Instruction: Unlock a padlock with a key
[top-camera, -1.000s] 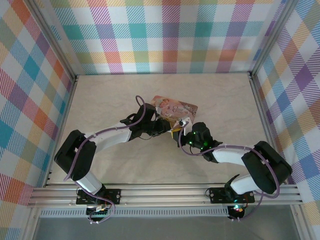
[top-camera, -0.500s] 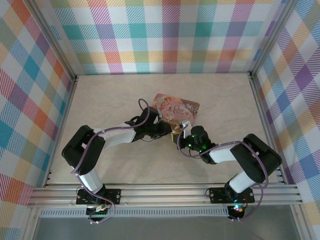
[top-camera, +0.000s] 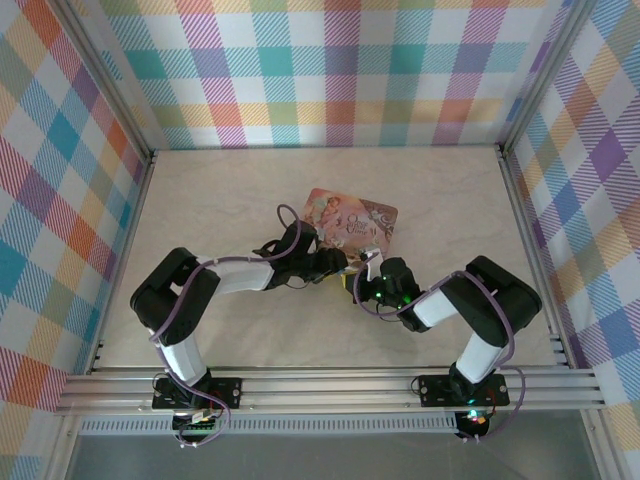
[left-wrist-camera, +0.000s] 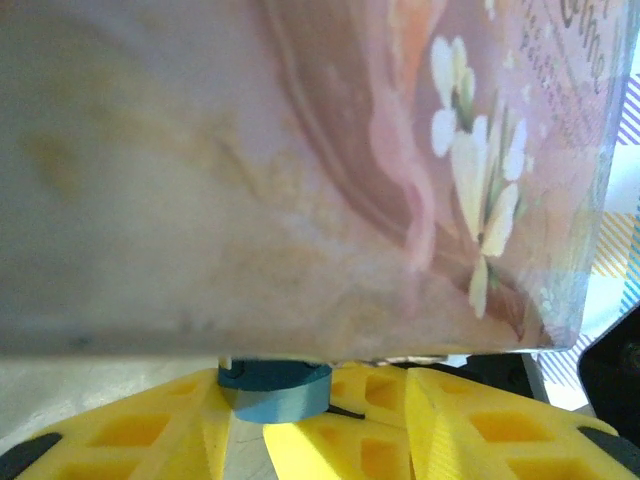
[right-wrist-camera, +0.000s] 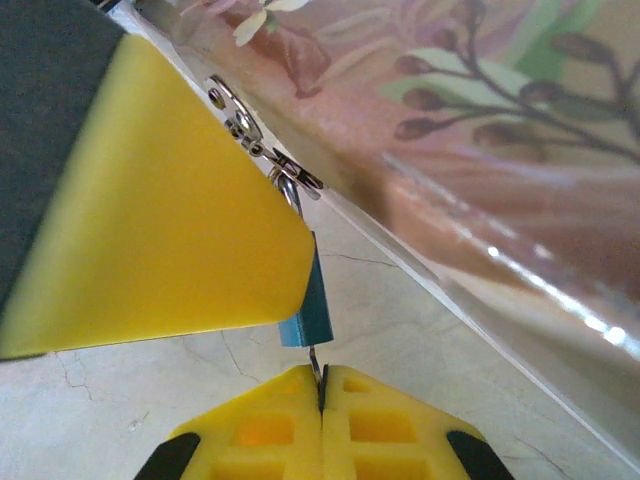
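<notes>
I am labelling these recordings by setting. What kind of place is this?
Probably a robot test booth: checked walls enclose a pale tabletop, and the left arm and right arm are bolted to a metal rail.

Counted from my remote station: two robot arms, the left arm (top-camera: 225, 275) and the right arm (top-camera: 475, 300), on one marbled table (top-camera: 220, 200). I count two grippers, the left gripper (left-wrist-camera: 295, 425) and the right gripper (right-wrist-camera: 322, 385), each with two yellow fingers (right-wrist-camera: 255, 430), four in all. There is one pink illustrated tin (top-camera: 350, 218), one small blue-grey padlock (left-wrist-camera: 275, 390) and one key (right-wrist-camera: 316, 368), a thin metal blade. I make out perhaps three small metal rings (right-wrist-camera: 240, 125), though they blur together in my right wrist view. Three plaid walls (top-camera: 340, 70) surround the table.
</notes>
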